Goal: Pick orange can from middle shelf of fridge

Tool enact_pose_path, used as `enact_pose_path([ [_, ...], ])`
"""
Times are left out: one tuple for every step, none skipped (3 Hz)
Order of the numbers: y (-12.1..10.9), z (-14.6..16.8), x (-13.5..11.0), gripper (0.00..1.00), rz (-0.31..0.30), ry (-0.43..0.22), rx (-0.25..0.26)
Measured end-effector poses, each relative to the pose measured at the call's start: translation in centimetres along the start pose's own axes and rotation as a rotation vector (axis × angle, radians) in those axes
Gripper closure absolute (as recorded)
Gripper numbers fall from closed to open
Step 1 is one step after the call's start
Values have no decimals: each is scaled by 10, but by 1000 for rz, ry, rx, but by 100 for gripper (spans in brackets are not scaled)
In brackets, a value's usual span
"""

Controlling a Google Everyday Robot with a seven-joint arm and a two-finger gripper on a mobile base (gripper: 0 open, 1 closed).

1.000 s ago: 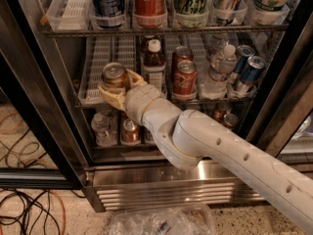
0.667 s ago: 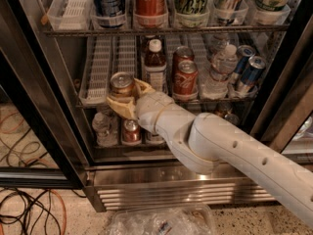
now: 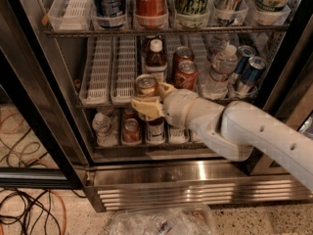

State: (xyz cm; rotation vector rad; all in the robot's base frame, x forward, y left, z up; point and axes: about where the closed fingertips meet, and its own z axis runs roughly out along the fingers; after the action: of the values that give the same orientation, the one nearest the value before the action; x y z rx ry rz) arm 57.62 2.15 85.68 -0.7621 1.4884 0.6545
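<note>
Matt cream plastic gripper [image 3: 148, 97] at the front edge of the middle shelf [image 3: 100, 75], its smooth fingers [image 3: 143, 107] clasped round the orange can [image 3: 145, 85], which is glossy amber metal with a silvery lid. The arm [image 3: 254, 136] is smooth off-white plastic with a soft sheen. The shelf is grey metal wire lined with white ribbed plastic trays. The fridge [image 3: 195, 190] has black door frames and a reflective stainless-steel louvred base. Nearby red cans [image 3: 186, 74] are shiny metal, and a water bottle [image 3: 222, 65] is clear plastic.
</note>
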Motion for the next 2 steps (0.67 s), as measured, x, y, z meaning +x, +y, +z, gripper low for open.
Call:
enact_pose_path([
  [-9, -20, 9, 100, 16, 48, -80],
  [10, -40, 10, 100, 16, 100, -202],
])
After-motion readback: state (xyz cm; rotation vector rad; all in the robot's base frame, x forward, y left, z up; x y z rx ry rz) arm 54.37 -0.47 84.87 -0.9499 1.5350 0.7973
